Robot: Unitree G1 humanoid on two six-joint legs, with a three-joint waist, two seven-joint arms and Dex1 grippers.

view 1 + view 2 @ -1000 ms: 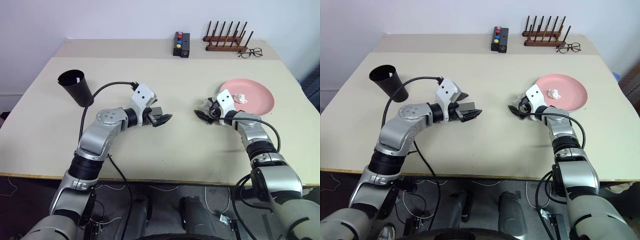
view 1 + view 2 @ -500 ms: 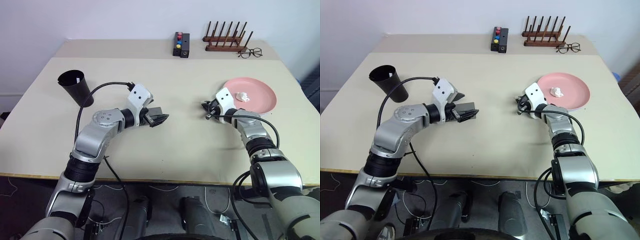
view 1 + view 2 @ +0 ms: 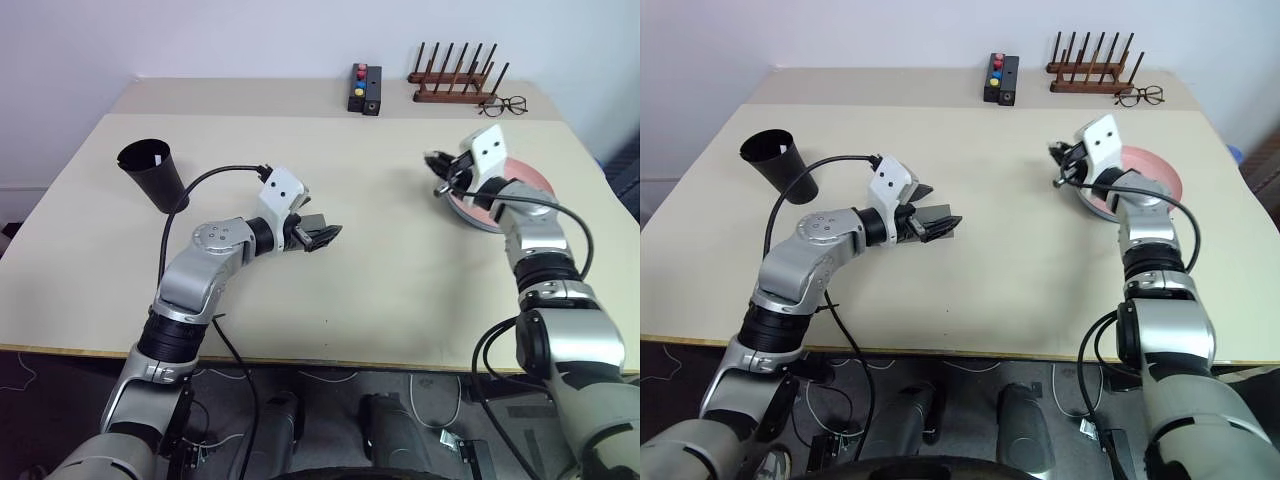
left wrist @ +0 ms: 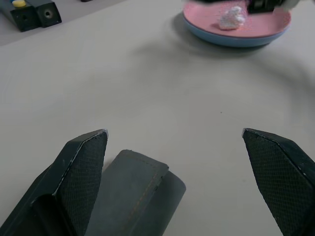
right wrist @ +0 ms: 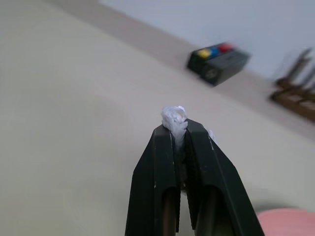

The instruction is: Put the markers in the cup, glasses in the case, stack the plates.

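Note:
The grey case (image 4: 138, 196) lies on the table low between the wide-apart fingers of my open left gripper (image 3: 322, 236), nearer one finger. My right gripper (image 3: 436, 172) is raised over the table just left of the plates, shut on a small white crumpled wad (image 5: 174, 118). The salmon pink plate (image 4: 266, 22) rests on the light blue plate (image 4: 236, 40) and carries another white wad (image 4: 231, 17). The black cup (image 3: 152, 178) leans at the far left. The markers are out of view.
At the back of the table are a black box with coloured buttons (image 3: 364, 88), a wooden peg rack (image 3: 455, 82) and thin-rimmed clear spectacles (image 3: 500, 104). Bare tabletop (image 3: 390, 260) lies between my two arms.
My right gripper has closed on the white wad and lifted it up and back, beside the plates. The left gripper has stayed open over the case.

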